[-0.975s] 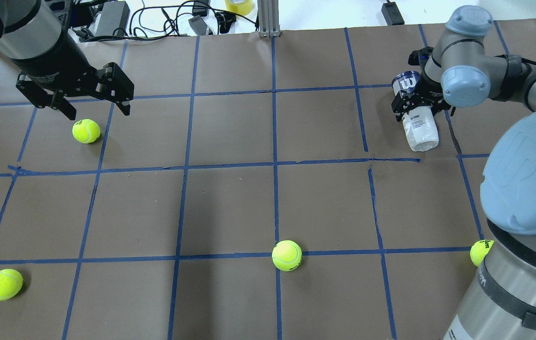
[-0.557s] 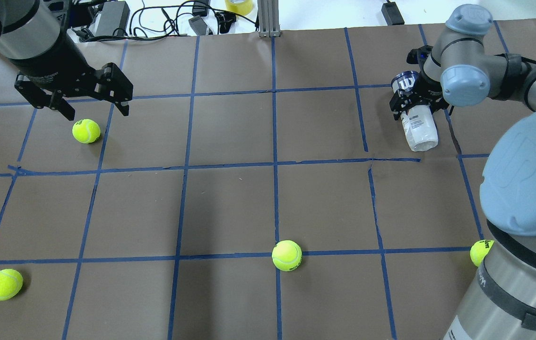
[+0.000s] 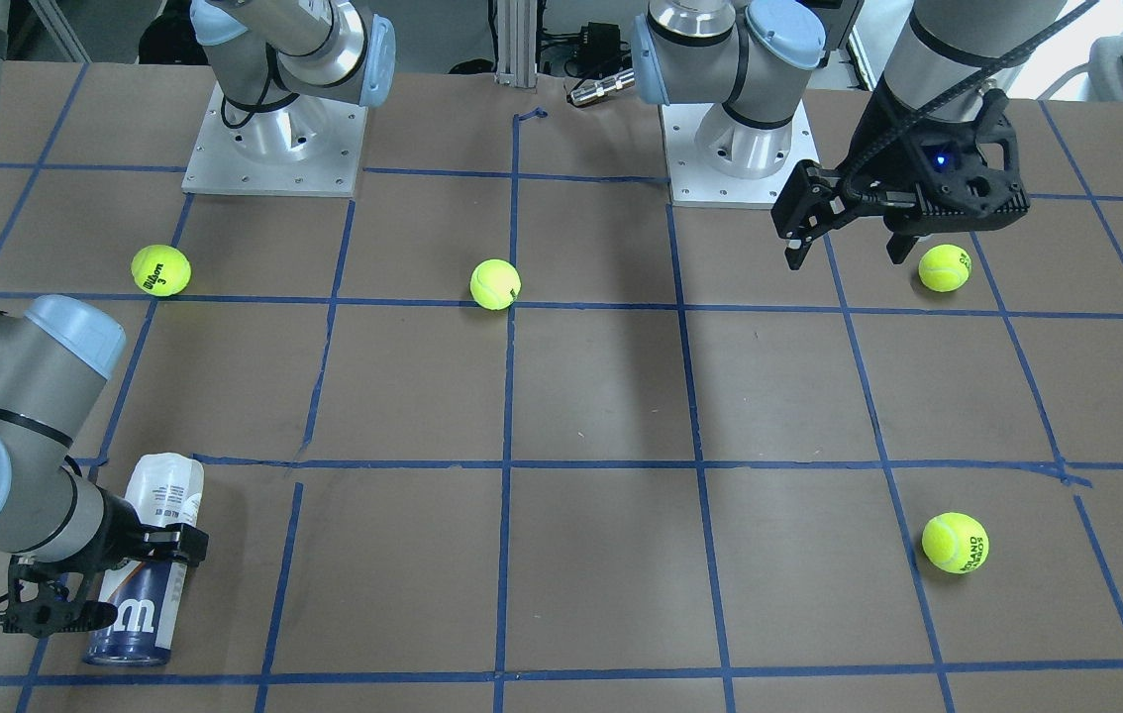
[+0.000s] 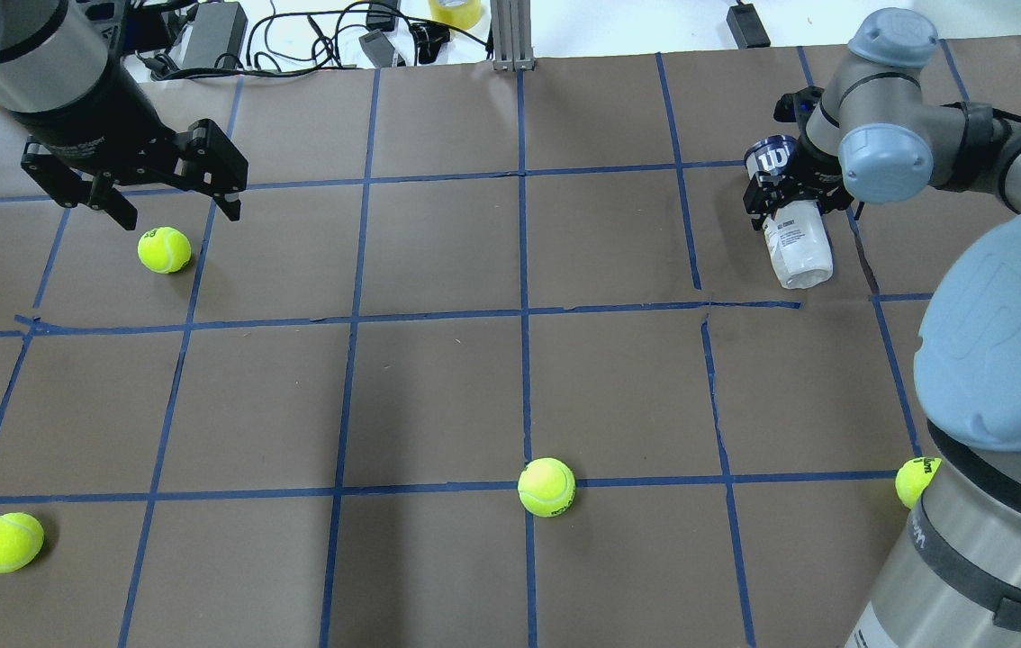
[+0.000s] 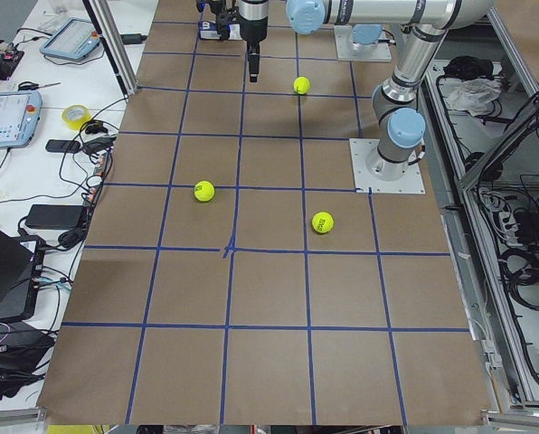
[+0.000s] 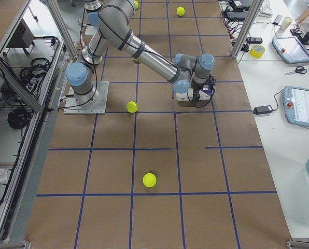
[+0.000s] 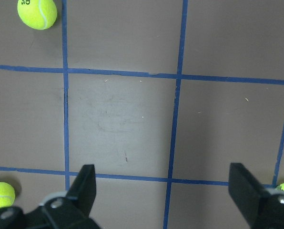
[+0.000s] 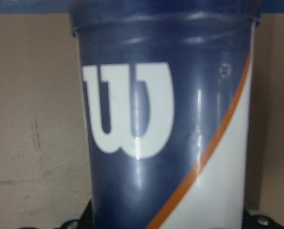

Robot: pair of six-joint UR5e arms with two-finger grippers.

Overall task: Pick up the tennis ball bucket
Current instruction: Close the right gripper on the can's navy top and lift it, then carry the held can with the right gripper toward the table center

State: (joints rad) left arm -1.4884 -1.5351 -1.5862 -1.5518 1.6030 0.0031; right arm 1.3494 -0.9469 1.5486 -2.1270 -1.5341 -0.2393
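Observation:
The tennis ball bucket point(image 4: 799, 238) lies on its side at the far right of the table, navy "W" end away from the robot and white end nearer. My right gripper point(image 4: 790, 200) straddles its middle with the fingers against its sides. The front-facing view shows the bucket point(image 3: 161, 495) and the same grip, with it still on the table. It fills the right wrist view point(image 8: 166, 124). My left gripper point(image 4: 182, 216) is open and empty, hovering at the far left beside a tennis ball point(image 4: 164, 249). It also shows in the left wrist view point(image 7: 163, 191).
More tennis balls lie at the near centre point(image 4: 546, 486), near left point(image 4: 6, 542) and by the right arm's base point(image 4: 916, 480). Cables and power bricks point(image 4: 294, 36) and a metal post point(image 4: 510, 36) sit beyond the far edge.
My right gripper's fingers have drawn in against the bucket, which has stayed in place. My left gripper has barely moved.

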